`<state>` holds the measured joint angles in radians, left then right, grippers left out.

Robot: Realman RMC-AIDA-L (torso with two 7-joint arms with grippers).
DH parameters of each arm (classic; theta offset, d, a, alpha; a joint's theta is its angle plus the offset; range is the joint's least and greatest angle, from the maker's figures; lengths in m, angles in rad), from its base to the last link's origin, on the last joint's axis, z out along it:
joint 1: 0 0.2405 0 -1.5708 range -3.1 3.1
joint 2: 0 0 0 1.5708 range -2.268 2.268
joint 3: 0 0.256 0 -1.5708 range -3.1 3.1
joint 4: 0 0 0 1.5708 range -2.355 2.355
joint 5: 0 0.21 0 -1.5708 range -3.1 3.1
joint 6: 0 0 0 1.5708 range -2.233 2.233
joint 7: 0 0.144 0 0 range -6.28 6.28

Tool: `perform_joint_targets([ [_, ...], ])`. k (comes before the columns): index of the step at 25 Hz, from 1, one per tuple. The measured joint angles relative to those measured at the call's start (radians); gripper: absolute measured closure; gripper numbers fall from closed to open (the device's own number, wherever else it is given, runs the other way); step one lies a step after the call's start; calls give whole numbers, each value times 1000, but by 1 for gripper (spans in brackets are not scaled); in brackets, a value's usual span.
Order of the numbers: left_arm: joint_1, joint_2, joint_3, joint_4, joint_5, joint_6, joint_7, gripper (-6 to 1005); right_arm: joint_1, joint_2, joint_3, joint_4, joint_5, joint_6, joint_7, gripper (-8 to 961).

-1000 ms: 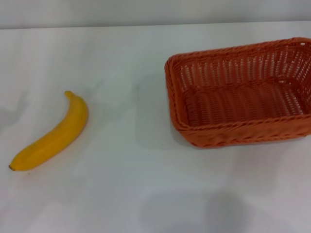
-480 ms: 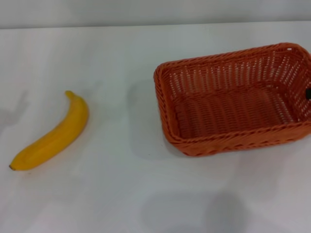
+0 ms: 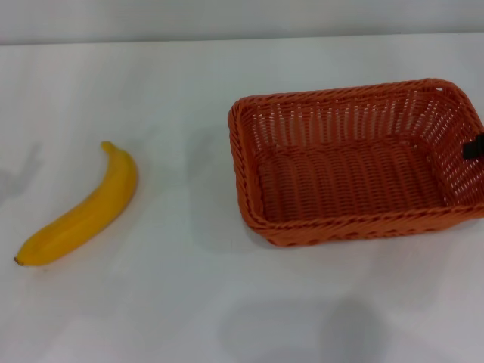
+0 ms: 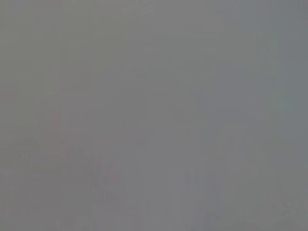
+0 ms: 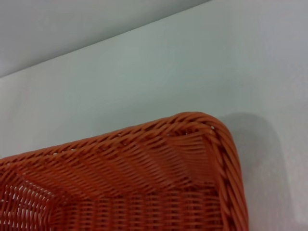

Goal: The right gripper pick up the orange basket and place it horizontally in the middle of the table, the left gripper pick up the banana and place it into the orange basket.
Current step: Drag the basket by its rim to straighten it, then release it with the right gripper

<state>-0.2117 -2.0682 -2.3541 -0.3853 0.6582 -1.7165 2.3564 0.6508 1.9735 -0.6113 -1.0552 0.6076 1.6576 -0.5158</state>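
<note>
The orange basket (image 3: 340,225) lies lengthwise right of the table's middle, its open side up. A black finger of my right gripper (image 3: 473,147) shows at the basket's right end wall, at the picture's edge, letting go of that wall. The right wrist view looks down on one corner of the basket's braided rim (image 5: 192,126). The yellow banana (image 3: 87,208) lies on the white table (image 3: 189,302) at the left, well apart from the basket. My left gripper is out of view, and the left wrist view is plain grey.
The table's far edge (image 3: 151,41) meets a grey wall at the back. Bare white tabletop separates banana and basket and runs along the front.
The basket has slid leftward toward the table's middle and turned more square to the table's edge, carried by my right gripper. The banana has not moved.
</note>
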Motion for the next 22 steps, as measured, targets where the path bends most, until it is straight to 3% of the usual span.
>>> perform_joint_targets([
  [4, 3, 0, 0, -9, 0, 0, -2, 122, 6, -13, 0, -8, 3, 19, -3, 629],
  [16, 8, -2, 3, -12, 7, -1, -30, 122, 22, -93, 8, -18, 48, 47, -12, 628],
  [18, 14, 0, 3, -32, 35, 7, -63, 122, 15, -102, 21, -31, 75, 46, -35, 629],
  [22, 60, 1, -6, -194, 165, 85, -258, 122, -27, -101, 77, -101, 167, 18, -148, 629],
])
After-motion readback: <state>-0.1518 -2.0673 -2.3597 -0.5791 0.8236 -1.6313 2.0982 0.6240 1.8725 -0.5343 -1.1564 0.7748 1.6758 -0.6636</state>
